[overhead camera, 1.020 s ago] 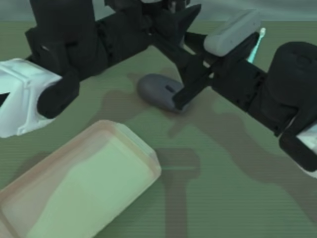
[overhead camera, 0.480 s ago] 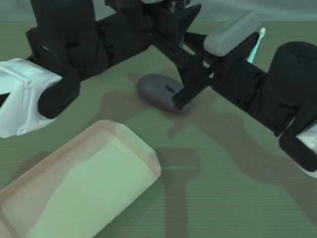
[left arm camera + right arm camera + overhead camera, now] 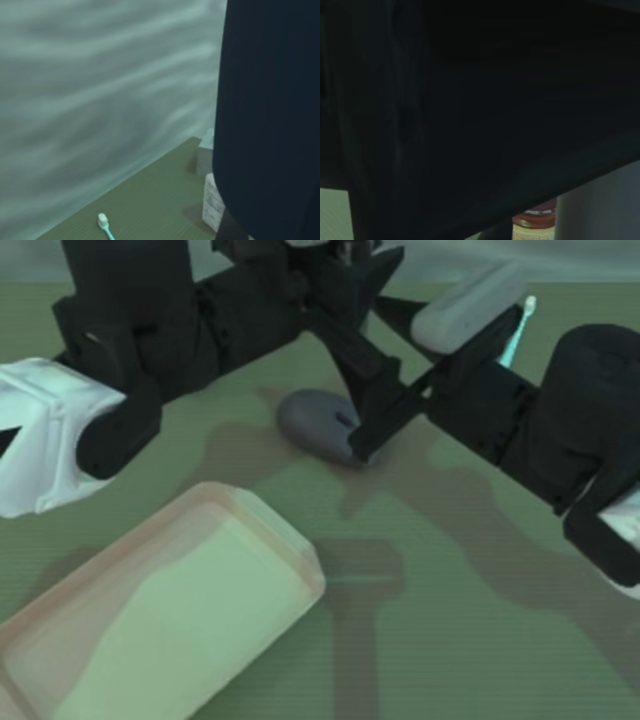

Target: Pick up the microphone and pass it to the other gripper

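- Left arm (image 3: 150, 330): comes in from the worktop's (image 3: 480, 640) left side. Its white casing (image 3: 40, 430) is at the left edge, and the black links reach up toward the far centre.
- Pale translucent tray (image 3: 150, 610): lies on the near-left part of the worktop, set diagonally, well apart from both tools.
- Left tool (image 3: 350, 300): at far centre, over the worktop, pointing toward the right arm. Its black parts merge with the other arm's, so I cannot tell whether it is apart or together.
- Grey computer mouse (image 3: 312, 423): lies flat at centre, just below where the two tools meet.
- Microphone: cannot be picked out in any view. If it is present, it is hidden in the black tangle where the tools cross.
- Right tool (image 3: 378, 375): right of centre, reaching down-left. Its two black points are spread wide. The long lower one ends at the mouse's right edge, though contact cannot be told. The short upper one sits beside the grey-white casing (image 3: 470, 305).
- Teal toothbrush (image 3: 518, 330): at far right, partly behind the right arm (image 3: 560, 420). The left wrist view shows it lying on the green surface near the back wall.
- Left wrist view: a black mass fills one side, with two pale boxes (image 3: 212, 200) standing beside it.
- Right wrist view: dark.
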